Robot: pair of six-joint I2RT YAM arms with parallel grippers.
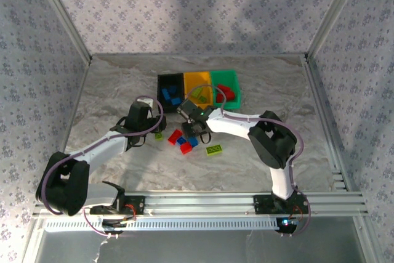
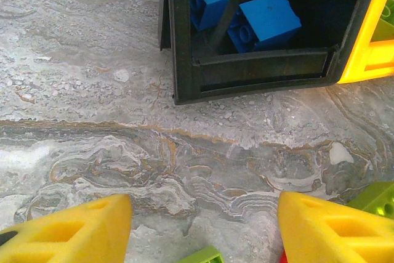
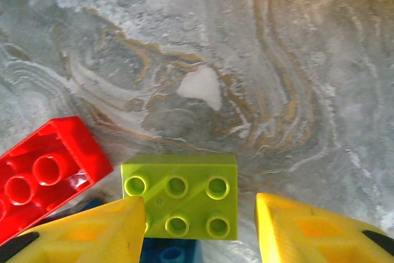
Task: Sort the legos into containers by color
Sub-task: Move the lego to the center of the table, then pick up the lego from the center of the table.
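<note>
The containers stand in a row at the back: black bin (image 1: 170, 85) with blue legos (image 2: 271, 20), orange-yellow bin (image 1: 198, 84) with yellow-green ones, green bin (image 1: 226, 81) with red ones. Loose red (image 1: 175, 137), blue (image 1: 185, 148) and yellow-green (image 1: 214, 149) legos lie mid-table. My right gripper (image 3: 200, 204) is low over a yellow-green brick (image 3: 180, 196) lying flat, open: the left finger overlaps its edge, the right finger stands clear. A red brick (image 3: 43, 177) lies left of it. My left gripper (image 2: 203, 204) is open over bare table before the black bin (image 2: 258, 72).
A yellow-green brick's edge (image 2: 203, 255) shows below my left fingers and another (image 2: 375, 198) lies behind the right finger. A blue brick (image 3: 169, 252) lies partly under the yellow-green one. Patterned walls enclose the marbled table (image 1: 111, 90) on three sides.
</note>
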